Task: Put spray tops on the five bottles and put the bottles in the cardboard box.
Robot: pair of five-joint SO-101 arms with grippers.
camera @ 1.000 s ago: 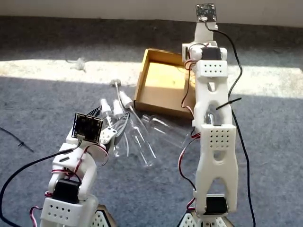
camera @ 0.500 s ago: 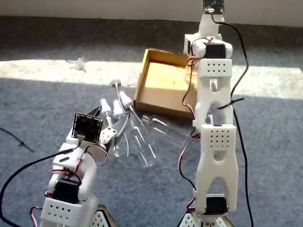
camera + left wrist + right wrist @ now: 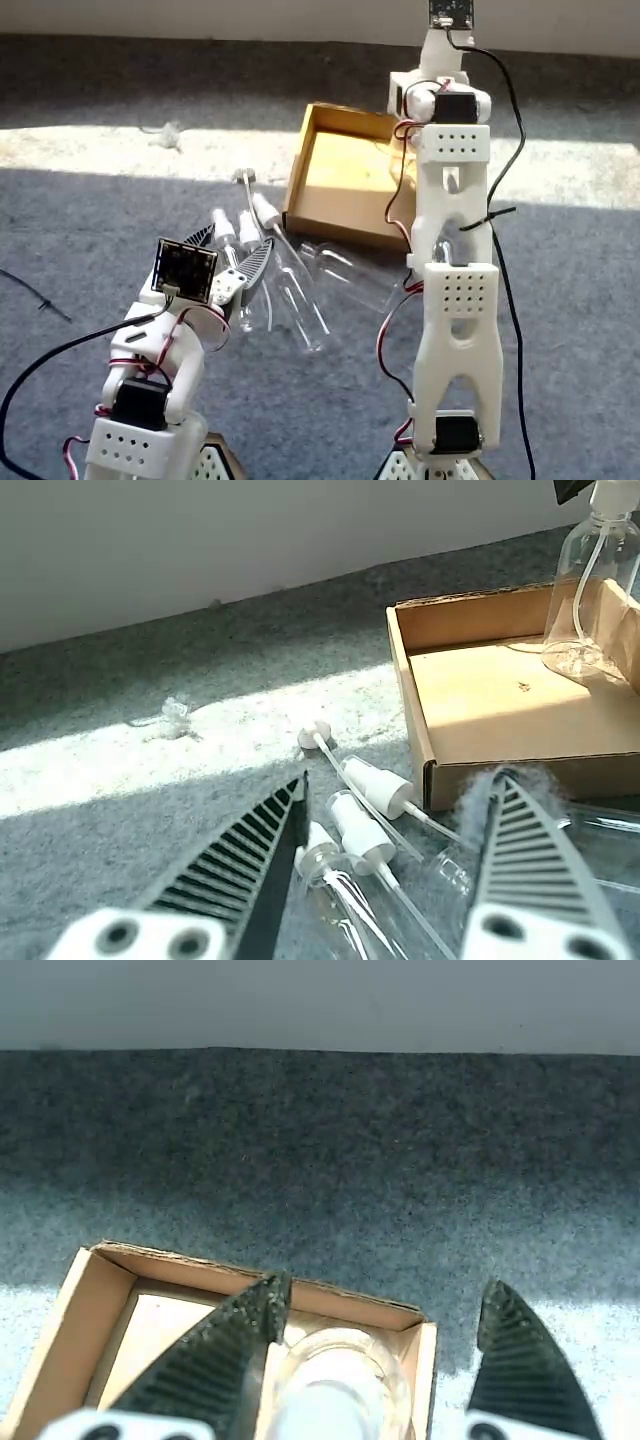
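From the high view, the cardboard box [image 3: 345, 180] is a shallow, open tray of plain brown board. It sits on a grey, short-pile carpet [image 3: 90, 260], and a band of sunlight crosses the carpet's far half. Just near of the box's near wall, clear plastic bottles [image 3: 298, 300] lie on their sides. To their left is a loose cluster of white spray tops [image 3: 262, 210] with thin dip tubes. The left gripper [image 3: 238, 240] hangs over this cluster, its black ribbed fingers spread wide and holding nothing. The right arm [image 3: 455, 290], made of white perforated plastic, stretches from the near edge out past the box's right side. Bare carpet lies open to the left and far of the box.

In the left wrist view, the two ribbed fingers [image 3: 240, 880] flank the spray tops and the necks of the lying bottles. Beyond them, one upright bottle [image 3: 585, 590] stands in the box's far right corner with a spray top fitted. A tuft of fluff [image 3: 175, 718] lies on the sunlit strip, and a pale wall [image 3: 250, 540] closes off the far edge of the carpet.

In the right wrist view, the right gripper [image 3: 385, 1285] hovers above the upright bottle. Its fingers are parted, with a clear gap on one side, so the bottle is released. Dark carpet runs beyond the box to the wall.
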